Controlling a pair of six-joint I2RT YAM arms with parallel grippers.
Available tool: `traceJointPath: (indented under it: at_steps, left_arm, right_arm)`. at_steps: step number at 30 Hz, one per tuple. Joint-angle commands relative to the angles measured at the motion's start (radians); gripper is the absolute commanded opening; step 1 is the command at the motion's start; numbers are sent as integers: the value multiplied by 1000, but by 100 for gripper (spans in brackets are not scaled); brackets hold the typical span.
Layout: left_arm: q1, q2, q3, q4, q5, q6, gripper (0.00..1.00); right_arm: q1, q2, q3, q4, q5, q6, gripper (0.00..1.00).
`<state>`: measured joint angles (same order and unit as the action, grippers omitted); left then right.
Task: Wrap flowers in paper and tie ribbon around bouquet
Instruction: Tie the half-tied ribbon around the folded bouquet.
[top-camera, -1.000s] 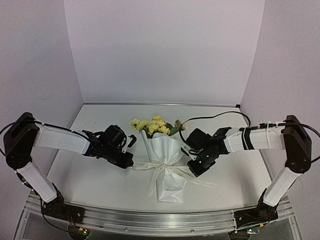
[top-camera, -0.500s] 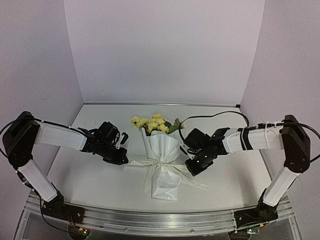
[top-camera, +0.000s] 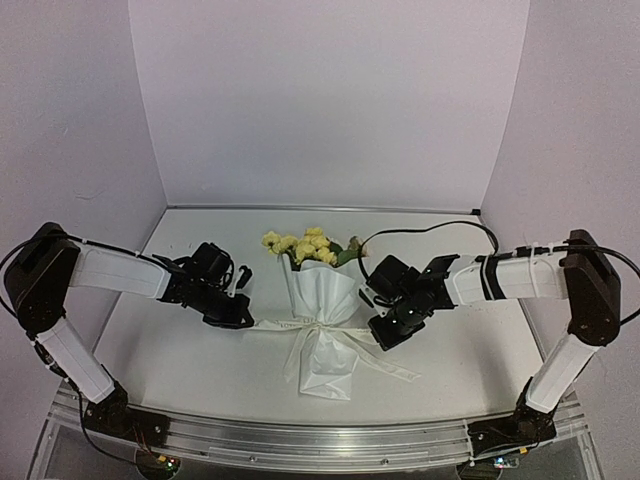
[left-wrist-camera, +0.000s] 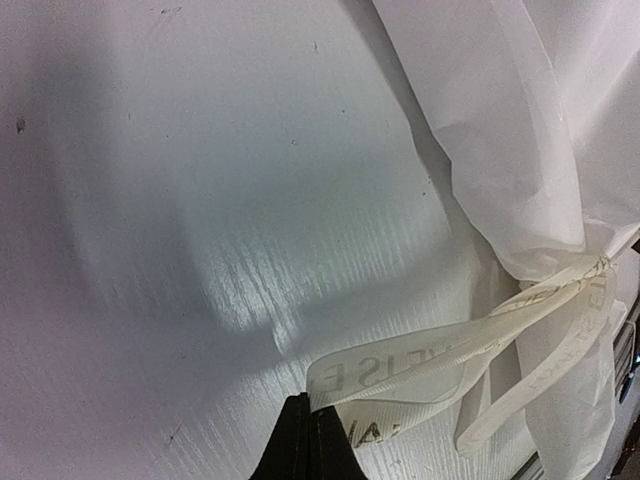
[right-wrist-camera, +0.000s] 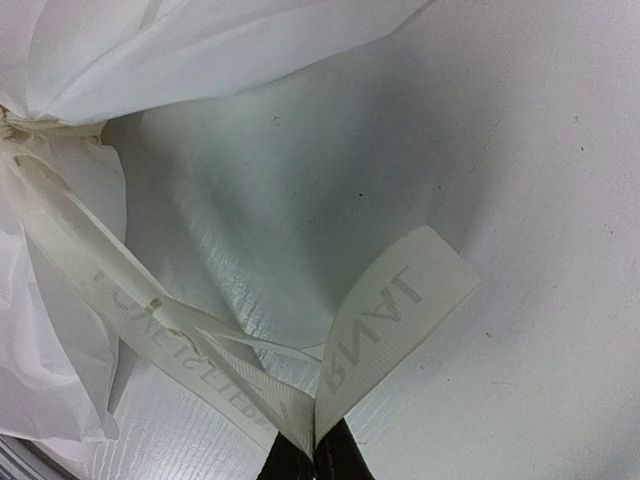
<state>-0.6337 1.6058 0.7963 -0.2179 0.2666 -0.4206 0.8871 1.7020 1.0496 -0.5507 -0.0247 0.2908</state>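
Tightening the bow looks like the step in hand. The bouquet (top-camera: 325, 365) sits mid-table, with the ribbon (top-camera: 318, 326) knotted at its waist. Arms low and reaching inward, the left gripper (top-camera: 243, 322) at 9 o'clock and the right gripper (top-camera: 383, 341) at 3 o'clock each pinch a ribbon loop. Next probably calls for an even outward pull. The flowers (top-camera: 305, 247) point toward 12 o'clock.

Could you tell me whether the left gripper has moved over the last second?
Yes: the left gripper has shifted left, toward the left wall, still shut on the ribbon.
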Motion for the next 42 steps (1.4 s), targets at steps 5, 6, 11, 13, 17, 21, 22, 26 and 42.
traceJointPath:
  at_steps: [5,6,11,13,17,21,22,26,42]
  left_arm:
    - [54,-80,-33,-59,-158,-56,0]
    - [54,-87,-40,-55,-166,-70,0]
    - [54,-146,-92,-9,-231,-159,0]
    - [54,-163,-113,14,-238,-191,0]
    - [54,-180,-151,51,-251,-233,0]
    - [54,-210,-182,73,-257,-259,0]
    - [54,-215,-186,75,-256,-259,0]
    - [54,-223,-203,81,-284,-267,0]
    - [60,-259,-222,72,-280,-276,0]
  right_arm:
    - [-22,-16,-12,-185,85,84,0]
    - [-22,-15,-12,-184,90,92,0]
    - [-22,-27,-19,-180,134,149,0]
    - [-21,-35,-24,-178,140,169,0]
    - [-20,-55,-40,-176,158,195,0]
    - [-20,-73,-58,-178,181,225,0]
    - [-20,-78,-63,-185,189,236,0]
    - [-20,-110,-100,-200,227,253,0]
    - [14,-146,-146,-198,268,271,0]
